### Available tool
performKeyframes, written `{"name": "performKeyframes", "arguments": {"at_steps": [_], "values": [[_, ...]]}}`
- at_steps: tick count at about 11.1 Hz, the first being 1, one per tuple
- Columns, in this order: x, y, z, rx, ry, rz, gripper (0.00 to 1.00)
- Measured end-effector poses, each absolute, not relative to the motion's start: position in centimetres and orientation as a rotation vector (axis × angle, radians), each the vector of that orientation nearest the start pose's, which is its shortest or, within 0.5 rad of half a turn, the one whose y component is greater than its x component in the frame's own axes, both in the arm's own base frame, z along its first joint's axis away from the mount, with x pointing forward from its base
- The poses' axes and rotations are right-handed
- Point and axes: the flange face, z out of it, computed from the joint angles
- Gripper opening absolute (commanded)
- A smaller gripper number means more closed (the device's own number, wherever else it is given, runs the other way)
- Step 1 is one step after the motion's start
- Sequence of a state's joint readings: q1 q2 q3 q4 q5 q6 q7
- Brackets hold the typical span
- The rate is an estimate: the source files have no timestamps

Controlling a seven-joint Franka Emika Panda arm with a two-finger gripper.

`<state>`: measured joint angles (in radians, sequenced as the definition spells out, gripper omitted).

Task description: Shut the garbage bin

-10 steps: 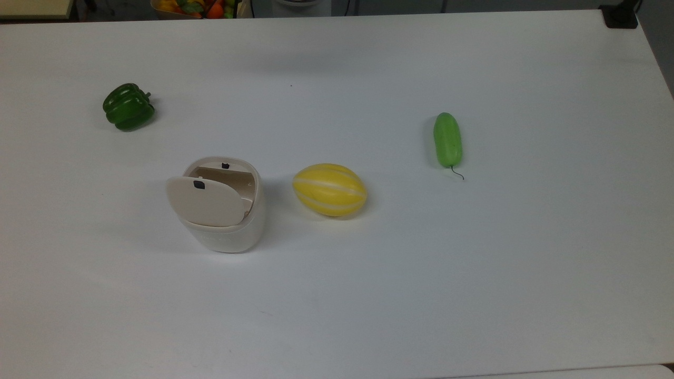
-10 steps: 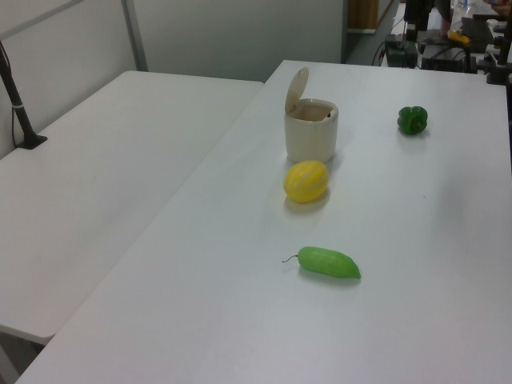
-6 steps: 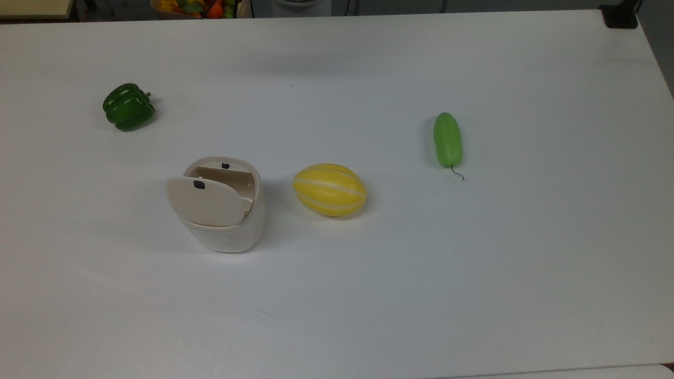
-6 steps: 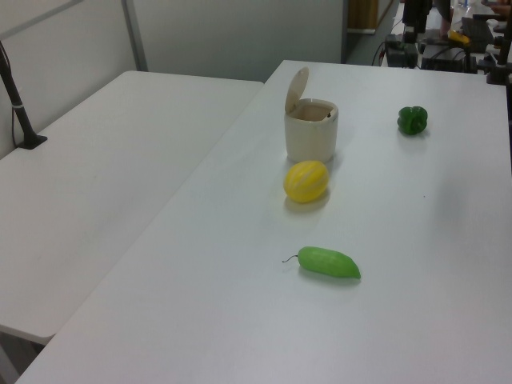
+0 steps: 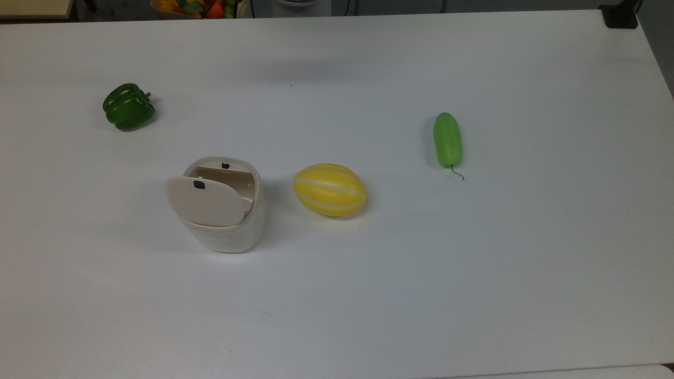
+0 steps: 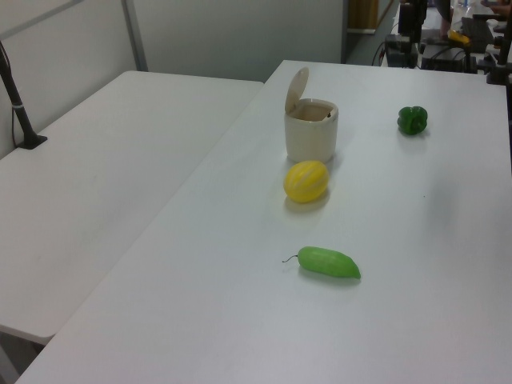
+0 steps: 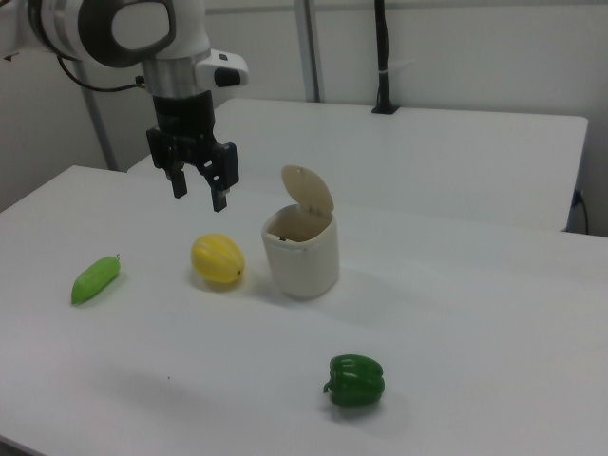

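Note:
The cream-white garbage bin [image 5: 224, 231] [image 6: 311, 136] [image 7: 304, 258] stands on the white table with its beige lid [image 5: 206, 201] [image 6: 297, 87] [image 7: 308, 189] hinged up, leaving the inside exposed. A small black latch [image 5: 199, 184] marks the lid. In the right view my gripper [image 7: 199, 195] hangs open in the air, above the table and to the right view's left of the bin, roughly over the yellow melon [image 7: 218, 261]. It holds nothing.
The yellow melon [image 5: 329, 189] [image 6: 306, 181] lies beside the bin. A green cucumber [image 5: 447, 139] [image 6: 329, 262] [image 7: 95, 278] and a dark green bell pepper [image 5: 128, 107] [image 6: 412, 120] [image 7: 356, 380] lie farther off. A second white table [image 6: 96, 176] adjoins.

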<state>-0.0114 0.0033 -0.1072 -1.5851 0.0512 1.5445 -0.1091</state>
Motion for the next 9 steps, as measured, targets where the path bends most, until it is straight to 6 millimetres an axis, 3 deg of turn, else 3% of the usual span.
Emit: {"name": "performKeyframes", "arguments": {"at_steps": [2, 5, 9], "values": [[55.6, -6.0, 61.2, -3.088, 0.014, 0.058, 0.33], [58.1, -6.4, 61.0, -3.103, 0.052, -0.106, 0.24], [60.4, -6.7, 63.0, -3.078, 0.155, -0.384, 0.09]]}}
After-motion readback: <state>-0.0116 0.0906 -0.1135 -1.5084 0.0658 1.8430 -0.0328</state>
